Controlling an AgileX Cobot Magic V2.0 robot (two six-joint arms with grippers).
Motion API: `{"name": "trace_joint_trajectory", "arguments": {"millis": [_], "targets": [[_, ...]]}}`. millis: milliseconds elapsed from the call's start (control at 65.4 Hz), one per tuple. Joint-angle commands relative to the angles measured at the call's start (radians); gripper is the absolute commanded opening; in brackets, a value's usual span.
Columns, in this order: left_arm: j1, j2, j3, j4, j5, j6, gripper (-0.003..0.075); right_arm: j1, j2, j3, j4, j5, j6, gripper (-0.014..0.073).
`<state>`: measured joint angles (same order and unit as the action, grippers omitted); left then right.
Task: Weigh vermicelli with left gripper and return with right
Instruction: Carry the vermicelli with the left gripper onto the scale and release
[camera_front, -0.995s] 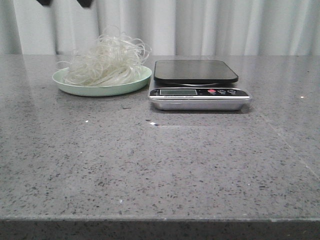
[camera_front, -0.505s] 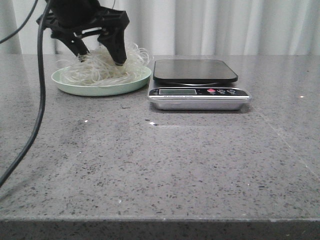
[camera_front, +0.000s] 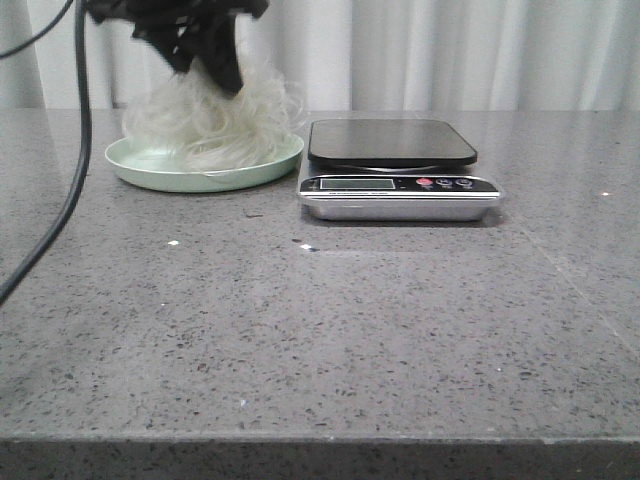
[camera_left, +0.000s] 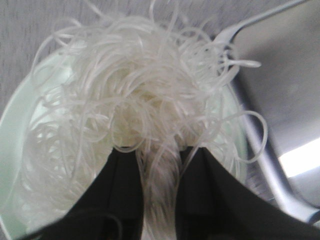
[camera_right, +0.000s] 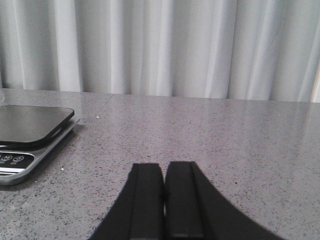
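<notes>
The left gripper (camera_front: 205, 60) was matte black throughout, an angular, blurred body at the top of the front view narrowing to dark tapered fingers (camera_left: 115, 192), with a black cable (camera_front: 72, 190) hanging from it in a long curve. In its own wrist view those fingers showed as two broad, smooth black wedges with no visible screws or markings. The right gripper (camera_right: 164, 197) was the same plain black, its two flat rectangular fingertips (camera_right: 146, 200) flaring wider toward the base.
</notes>
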<state>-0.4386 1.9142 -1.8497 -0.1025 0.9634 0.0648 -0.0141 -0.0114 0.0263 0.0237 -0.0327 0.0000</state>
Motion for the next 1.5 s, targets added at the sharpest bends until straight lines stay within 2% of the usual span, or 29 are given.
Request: {"name": "trace_joint_trajectory", "arguments": {"millis": [0,245,367,474,551,658,765,842,903,1071,1347,1484], "targets": [[-0.046,-0.063,-0.100,-0.047,-0.048,0.001,0.0127,-0.001,-0.016,-0.006,-0.007,-0.075,0.000,0.0162],[-0.164,-0.053,-0.126,-0.049,-0.153,0.002,0.0129,-0.001,-0.016,-0.006,-0.007,-0.075,0.000,0.0162],[-0.187,-0.021,-0.126,-0.052,-0.178,0.002,0.0133,-0.001,-0.016,-0.006,-0.007,-0.075,0.000,0.0162],[-0.191,0.014,-0.126,-0.075,-0.193,0.002,0.0166,-0.001,-0.016,-0.006,-0.007,-0.075,0.000,0.0162],[-0.191,0.040,-0.126,-0.130,-0.198,0.002,0.0214,-0.001,-0.016,-0.006,-0.007,-0.075,0.000,0.0162],[-0.191,0.069,-0.126,-0.189,-0.200,0.007,0.0339,-0.001,-0.016,-0.006,-0.007,-0.075,0.000,0.0162],[-0.191,0.080,-0.126,-0.223,-0.200,0.007,0.0501,-0.001,-0.016,-0.006,-0.007,-0.075,0.000,0.0162],[-0.191,0.080,-0.126,-0.223,-0.200,0.007,0.0592,-0.001,-0.016,-0.006,-0.007,-0.075,0.000,0.0162],[-0.191,0.080,-0.126,-0.223,-0.198,0.007,0.0629,-0.001,-0.016,-0.006,-0.007,-0.075,0.000,0.0162],[-0.191,0.074,-0.181,-0.227,-0.135,0.007,0.0631,-0.001,-0.016,-0.006,-0.007,-0.075,0.000,0.0162],[-0.191,0.036,-0.413,-0.198,0.023,0.007,0.0631,-0.001,-0.016,-0.006,-0.007,-0.075,0.000,0.0162],[-0.178,-0.024,-0.437,-0.161,0.084,0.007,0.0631,-0.001,-0.016,-0.006,-0.007,-0.075,0.000,0.0162]]}}
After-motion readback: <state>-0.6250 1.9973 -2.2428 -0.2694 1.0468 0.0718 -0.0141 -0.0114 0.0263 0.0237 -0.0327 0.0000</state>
